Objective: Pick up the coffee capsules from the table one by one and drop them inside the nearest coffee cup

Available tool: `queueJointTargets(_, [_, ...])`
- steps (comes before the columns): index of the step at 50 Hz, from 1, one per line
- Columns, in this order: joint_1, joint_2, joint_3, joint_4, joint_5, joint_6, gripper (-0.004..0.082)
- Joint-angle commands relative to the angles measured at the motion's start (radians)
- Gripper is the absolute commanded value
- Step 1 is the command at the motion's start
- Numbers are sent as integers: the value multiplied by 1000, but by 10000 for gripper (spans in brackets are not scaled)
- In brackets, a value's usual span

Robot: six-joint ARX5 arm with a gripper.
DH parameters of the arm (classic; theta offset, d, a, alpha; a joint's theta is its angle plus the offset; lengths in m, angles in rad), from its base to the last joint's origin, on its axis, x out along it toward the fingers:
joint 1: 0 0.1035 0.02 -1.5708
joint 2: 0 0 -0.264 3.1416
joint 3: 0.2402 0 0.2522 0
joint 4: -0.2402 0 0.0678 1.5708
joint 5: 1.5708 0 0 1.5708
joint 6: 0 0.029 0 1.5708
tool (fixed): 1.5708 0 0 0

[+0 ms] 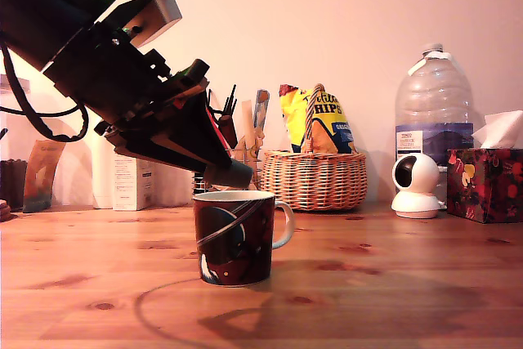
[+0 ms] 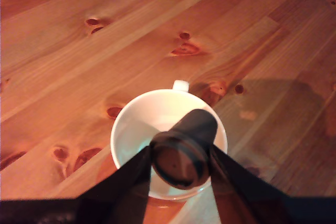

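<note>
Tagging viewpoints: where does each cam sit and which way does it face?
Exterior view: low, near table height, side-on to the mug and back wall; shows arm and gripper over the rim.
Wrist view: on the wrist, looking down into the mug; shows the gripper holding a dark capsule.
Shared: mug, gripper, table.

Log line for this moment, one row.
gripper: shut on capsule | position: over mug mouth | mug: upright on table | capsule: not yet released

Dark coffee cup (image 1: 235, 239) with white, teal and red swirls on reddish-brown table (image 1: 392, 284).
</note>
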Motion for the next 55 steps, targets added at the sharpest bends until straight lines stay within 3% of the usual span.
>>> queueJointTargets(1, [-3, -10, -15, 9, 1, -4, 536])
queueJointTargets(3, [-3, -10, -15, 11, -3, -9, 656])
queueJointTargets(6, [-3, -10, -15, 10, -3, -15, 727])
queueJointTargets(23, [-3, -29, -15, 11, -3, -15, 720])
queueJointTargets(27, [-3, -58, -15, 6, -3, -15, 648])
queueJointTargets(30, [-3, -87, -15, -5, -4, -14, 535])
queueJointTargets(37, [-3, -164, -15, -69, -29, 0, 65])
queueJointTargets(39, [-3, -181, -15, -92, -38, 0, -25])
queueJointTargets(49, [-2, -252, -16, -198, -117, 4, -16])
queueJointTargets(55, [-2, -294, -21, -231, -140, 4, -16])
